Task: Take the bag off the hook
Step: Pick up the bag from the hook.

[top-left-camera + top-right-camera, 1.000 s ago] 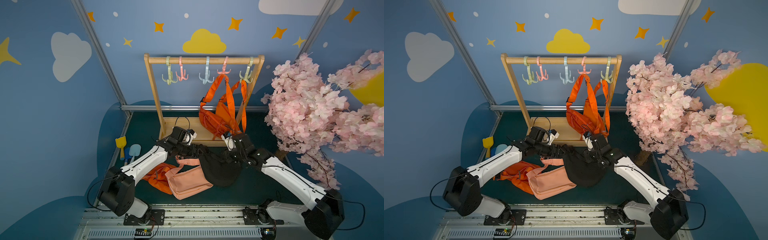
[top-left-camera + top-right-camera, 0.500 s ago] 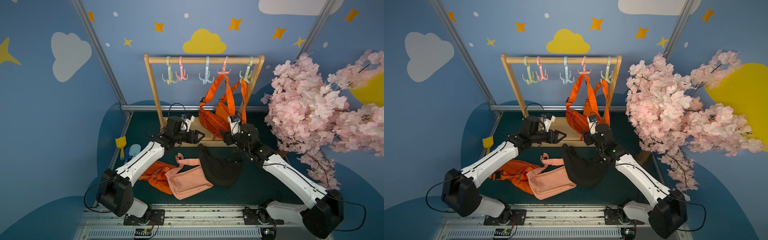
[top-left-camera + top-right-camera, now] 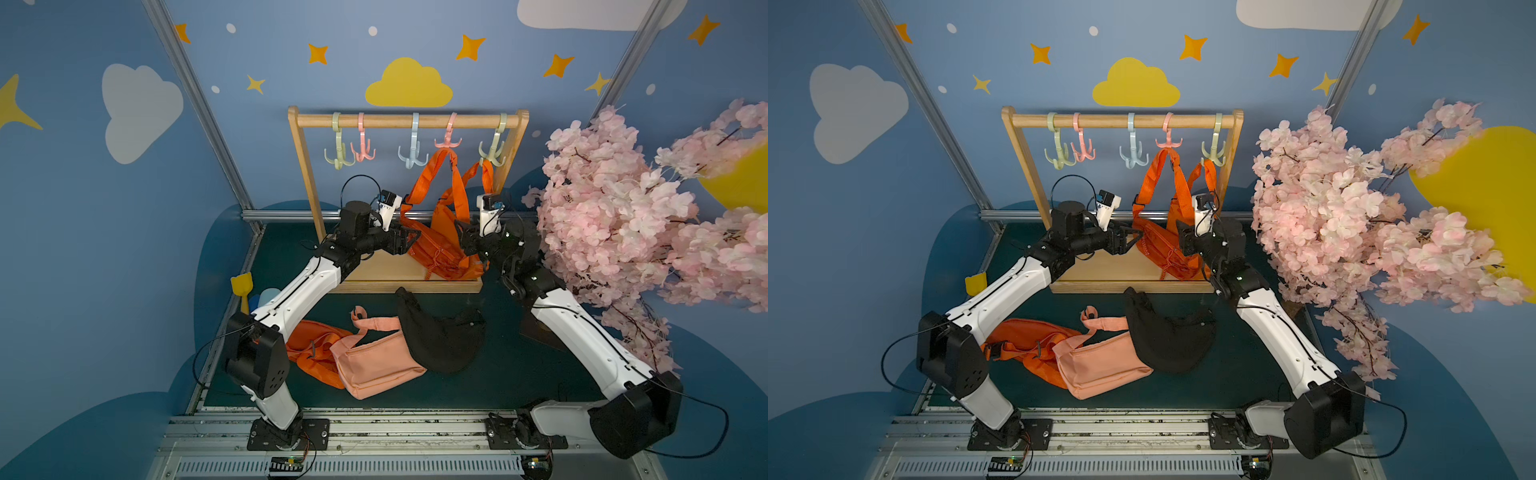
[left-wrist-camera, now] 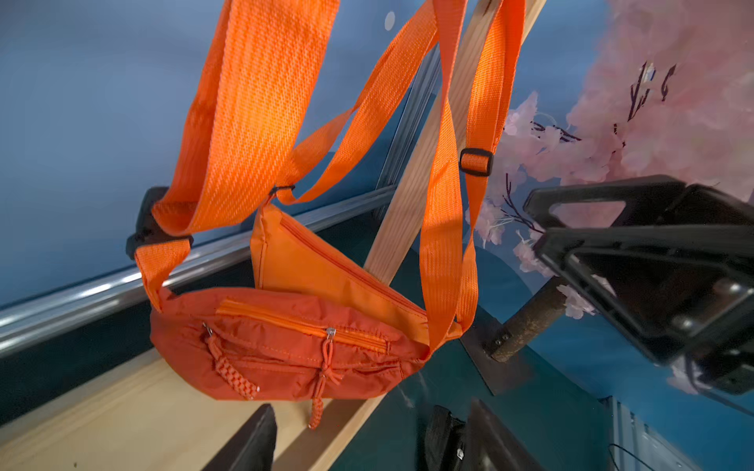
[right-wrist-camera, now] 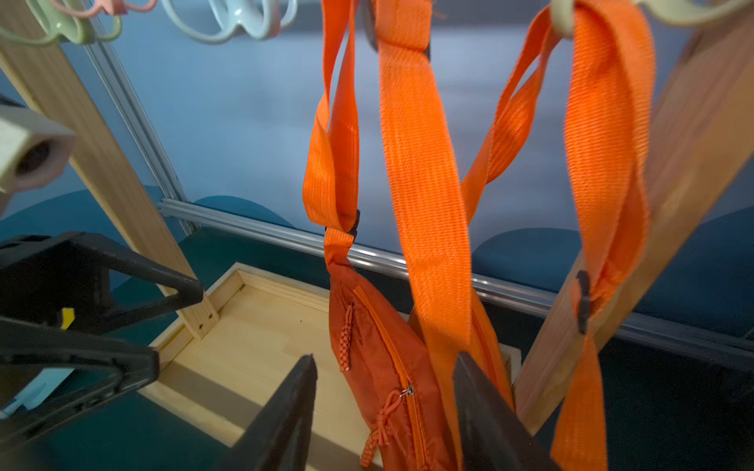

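Observation:
Two orange bags hang together on the wooden rack [image 3: 409, 121]. The darker front bag [image 3: 436, 253] [image 3: 1160, 251] [image 4: 285, 342] [image 5: 379, 367] hangs by its strap from the pink hook [image 3: 448, 142] [image 3: 1169, 142]. The lighter bag [image 4: 326, 269] behind it hangs from the green hook [image 3: 492, 151] [image 3: 1214, 151]. My left gripper [image 3: 409, 243] [image 3: 1134, 243] [image 4: 367, 444] is open at the front bag's left end, holding nothing. My right gripper [image 3: 463, 239] [image 3: 1183, 241] [image 5: 383, 416] is open at its right end, and the bag's body shows between the spread fingers.
On the green floor lie a black bag [image 3: 440, 336], a salmon bag [image 3: 374, 365] and another orange bag [image 3: 311, 349]. A pink blossom tree [image 3: 623, 216] crowds the right arm. A yellow shovel [image 3: 242, 286] lies at the left wall. The rack's wooden base [image 3: 374, 274] is under the hanging bags.
Both grippers have left the black bag, which now lies on the floor, and have risen back to the hanging orange bag on either side.

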Available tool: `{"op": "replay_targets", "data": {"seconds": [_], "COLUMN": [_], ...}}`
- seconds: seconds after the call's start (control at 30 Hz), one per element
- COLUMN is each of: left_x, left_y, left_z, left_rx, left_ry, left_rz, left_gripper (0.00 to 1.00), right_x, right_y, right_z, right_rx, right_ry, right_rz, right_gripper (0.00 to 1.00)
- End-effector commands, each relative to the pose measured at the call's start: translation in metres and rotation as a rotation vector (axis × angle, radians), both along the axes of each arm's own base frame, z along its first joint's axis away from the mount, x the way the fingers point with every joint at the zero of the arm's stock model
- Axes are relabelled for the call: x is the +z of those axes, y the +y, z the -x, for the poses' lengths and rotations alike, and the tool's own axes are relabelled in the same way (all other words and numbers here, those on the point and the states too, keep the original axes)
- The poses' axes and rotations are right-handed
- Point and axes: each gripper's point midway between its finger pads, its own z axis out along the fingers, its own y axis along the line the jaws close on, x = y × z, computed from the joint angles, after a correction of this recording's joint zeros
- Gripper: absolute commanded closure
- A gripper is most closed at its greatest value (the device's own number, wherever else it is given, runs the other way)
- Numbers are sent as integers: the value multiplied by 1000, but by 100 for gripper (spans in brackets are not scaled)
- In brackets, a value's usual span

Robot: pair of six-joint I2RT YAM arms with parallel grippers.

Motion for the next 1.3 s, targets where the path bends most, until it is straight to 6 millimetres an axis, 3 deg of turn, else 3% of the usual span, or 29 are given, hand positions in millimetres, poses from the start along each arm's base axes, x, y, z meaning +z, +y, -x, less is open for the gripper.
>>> {"op": "replay_targets", "data": {"seconds": [0.0, 0.27, 0.53, 0.63, 0.8, 1.0, 1.27], "left_x": [24, 41, 44, 48, 57, 44, 49], "left_y": [-6, -16, -20, -22, -27, -22, -25], "left_z": [-13, -38, -73, -77, -72, -75, -79], "left_rx": [-24, -39, -21, -30, -74, -73, -81], "left_ry": [-145, -282, -295, -289, -295, -269, -241], "left_rz": [9, 3, 28, 51, 40, 10, 48], "left_gripper": [27, 23, 22, 22, 21, 21, 21], "right_x": [37, 43, 45, 51, 61, 56, 54], "right_y": [2, -7, -8, -10, -24, -48, -58], "right_z": [4, -8, -19, -19, 10, 39, 53], "right_rx": [62, 91, 149, 151, 138, 95, 100], "right_ry": [-92, -89, -72, -46, -10, -23, -48], "right_rz": [-33, -18, -24, -23, 9, 78, 125], "right_gripper": [46, 46, 44, 44, 41, 38, 38]}}
